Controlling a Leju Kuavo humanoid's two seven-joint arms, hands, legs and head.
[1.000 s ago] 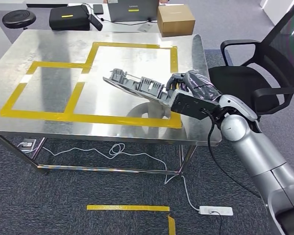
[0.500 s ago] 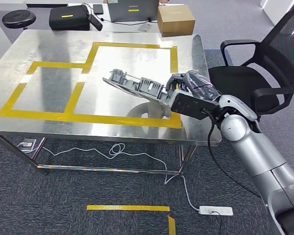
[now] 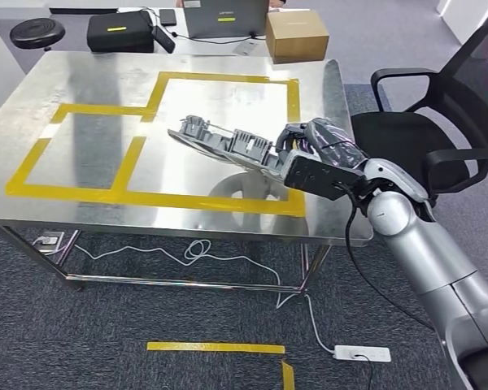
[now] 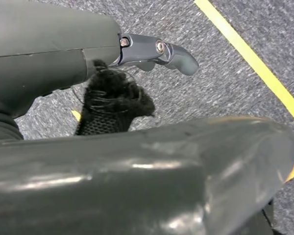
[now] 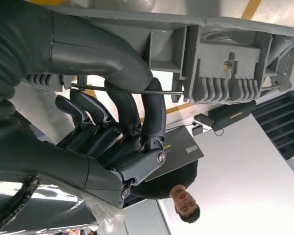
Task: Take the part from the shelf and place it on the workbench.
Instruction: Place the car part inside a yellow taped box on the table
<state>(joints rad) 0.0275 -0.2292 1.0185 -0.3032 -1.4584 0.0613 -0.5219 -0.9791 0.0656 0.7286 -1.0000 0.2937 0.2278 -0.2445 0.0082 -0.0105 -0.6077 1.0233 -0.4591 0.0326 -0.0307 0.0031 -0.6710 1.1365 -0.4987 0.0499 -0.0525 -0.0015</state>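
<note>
The part (image 3: 226, 146) is a long grey plastic moulding with ribs and clips. My right hand (image 3: 318, 154) grips it at its right end and holds it tilted just above the steel workbench (image 3: 76, 162), over the larger yellow-taped rectangle (image 3: 223, 77). In the right wrist view the fingers (image 5: 153, 112) curl around a thin rod on the part (image 5: 219, 54) while the thumb lies along its flat side. My left hand (image 4: 101, 54) hangs over grey carpet, with one finger (image 4: 157, 49) stretched out, apart from the thumb, and nothing in it.
A black office chair (image 3: 425, 122) stands right of the bench, close to my right arm. A cardboard box (image 3: 297, 34), a laptop (image 3: 226, 16) and a black case (image 3: 119, 31) sit beyond the far edge. A power strip (image 3: 361, 353) and cables lie on the floor. A person (image 5: 175, 191) stands past the bench.
The whole head view has shifted slightly, so the camera moved. My right hand and the part have moved slightly left over the bench.
</note>
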